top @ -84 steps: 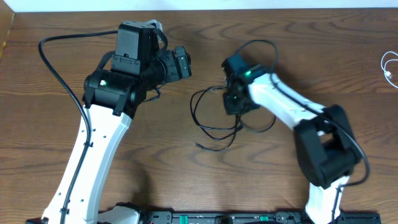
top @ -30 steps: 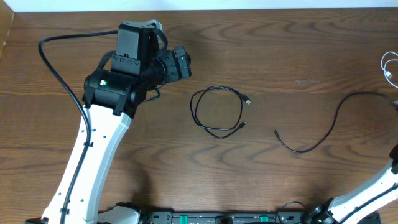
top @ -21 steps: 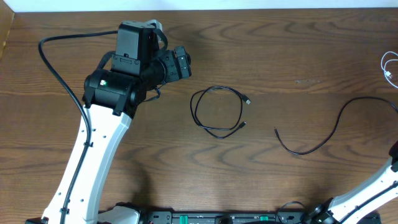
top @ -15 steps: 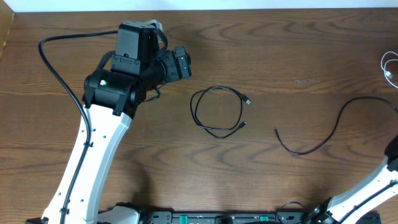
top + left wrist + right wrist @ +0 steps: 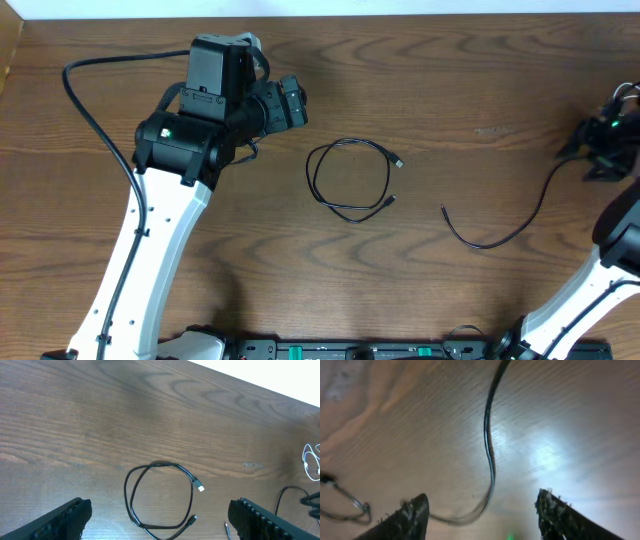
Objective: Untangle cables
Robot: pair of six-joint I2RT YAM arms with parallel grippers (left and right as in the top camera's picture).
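Observation:
Two black cables lie apart on the table. One is a closed loop (image 5: 350, 180) at the centre, also under my left wrist view as a loop (image 5: 160, 495). The other black cable (image 5: 510, 232) curves from a free plug end up to my right gripper (image 5: 592, 158) at the right edge. In the blurred right wrist view this cable (image 5: 490, 450) runs on the wood between the fingers of the right gripper (image 5: 487, 515), which are open and do not touch it. The white cable (image 5: 305, 457) lies far right. My left gripper (image 5: 298, 105) hovers open, up left of the loop.
The left arm's thick black wire (image 5: 90, 110) arcs over the table's left side. The table's far edge (image 5: 400, 14) borders a white surface. Bare wood lies between the two black cables.
The right arm, earlier at the centre over the tangled black cables and then almost out of view, has come back in at the right edge over the pulled-out cable's far end. The left arm is still.

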